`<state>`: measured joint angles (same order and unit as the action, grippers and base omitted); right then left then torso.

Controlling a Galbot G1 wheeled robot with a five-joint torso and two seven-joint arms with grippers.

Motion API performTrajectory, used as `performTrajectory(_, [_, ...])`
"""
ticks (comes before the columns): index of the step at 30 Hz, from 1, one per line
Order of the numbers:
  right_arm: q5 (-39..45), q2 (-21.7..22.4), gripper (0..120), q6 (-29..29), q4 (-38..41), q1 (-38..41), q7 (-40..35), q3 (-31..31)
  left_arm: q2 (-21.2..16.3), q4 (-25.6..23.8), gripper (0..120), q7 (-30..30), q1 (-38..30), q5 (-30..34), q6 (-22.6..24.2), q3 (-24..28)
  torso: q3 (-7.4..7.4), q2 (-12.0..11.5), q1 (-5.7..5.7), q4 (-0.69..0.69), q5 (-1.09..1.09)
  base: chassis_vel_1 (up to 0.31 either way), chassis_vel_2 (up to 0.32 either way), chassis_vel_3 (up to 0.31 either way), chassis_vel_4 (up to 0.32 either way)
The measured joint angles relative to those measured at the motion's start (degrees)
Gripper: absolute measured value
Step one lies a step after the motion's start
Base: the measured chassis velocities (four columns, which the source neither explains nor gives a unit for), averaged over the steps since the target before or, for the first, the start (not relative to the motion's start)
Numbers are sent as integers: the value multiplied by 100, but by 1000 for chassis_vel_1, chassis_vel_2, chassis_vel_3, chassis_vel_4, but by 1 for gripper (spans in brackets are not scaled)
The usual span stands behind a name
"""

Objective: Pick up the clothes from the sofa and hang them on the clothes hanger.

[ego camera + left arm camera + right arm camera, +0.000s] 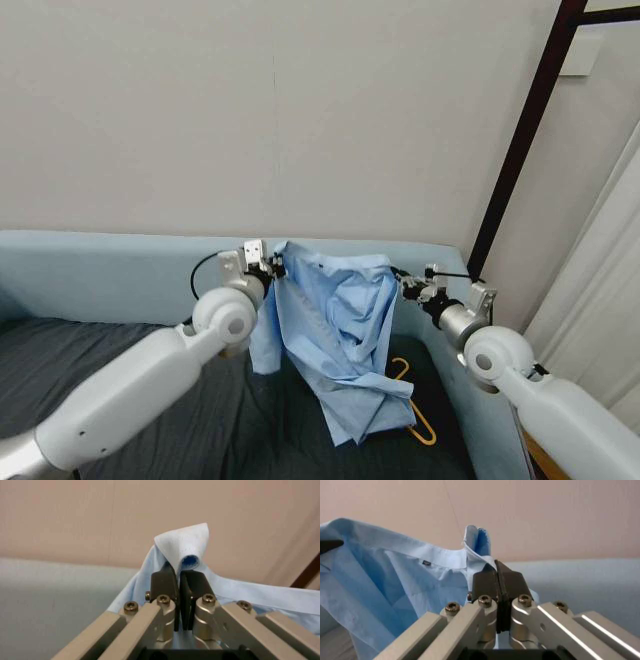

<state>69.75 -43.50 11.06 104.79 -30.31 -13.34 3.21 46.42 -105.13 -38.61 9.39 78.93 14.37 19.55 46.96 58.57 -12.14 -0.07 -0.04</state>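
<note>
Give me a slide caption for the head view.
Left end effector and right end effector hold a light blue shirt spread between them above the sofa, an orange hanger lying beneath.

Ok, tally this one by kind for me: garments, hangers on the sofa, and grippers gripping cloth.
Light blue shirt: 1
Orange clothes hanger, lying on the sofa: 1
Grippers shut on the shirt: 2 (left gripper, right gripper)
Total: 4

No text is legible (the small dark tag [426,562] on the shirt [380,592] is too tiny).
</note>
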Motion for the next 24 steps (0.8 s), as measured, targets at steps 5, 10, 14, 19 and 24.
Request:
performTrajectory(5, [476, 253, 0, 83, 241, 707, -297, 169, -238, -191, 0, 295, -646, 183, -10, 193, 0, 0, 0, -1, 1, 0, 0, 0, 0])
performTrajectory(10, [941, 401, 0, 155, 394, 1561, -627, 378, -472, -108, 0, 658, -1144, 303, -31, 336, 0, 0, 0, -1, -1, 0, 0, 0, 0])
performTrajectory(14, [1351, 430, 0, 224, 424, 2254, -926, 580, -823, -97, 0, 1134, -1470, 439, -92, 412, 0, 0, 0, 0, -2, 0, 0, 0, 0])
performTrajectory(19, [1690, 422, 0, 263, 433, 2866, -1104, 864, -1217, -146, 0, 1389, -1603, 454, -178, 435, 0, 0, 0, 1, -3, 0, 0, 0, 0])
performTrajectory(24, [2005, 416, 0, 311, 697, 3310, -1326, 1029, -1812, -618, 0, 1575, -1274, 426, -282, 93, 0, 0, -1, -3, -2, 0, 0, 0, 0])
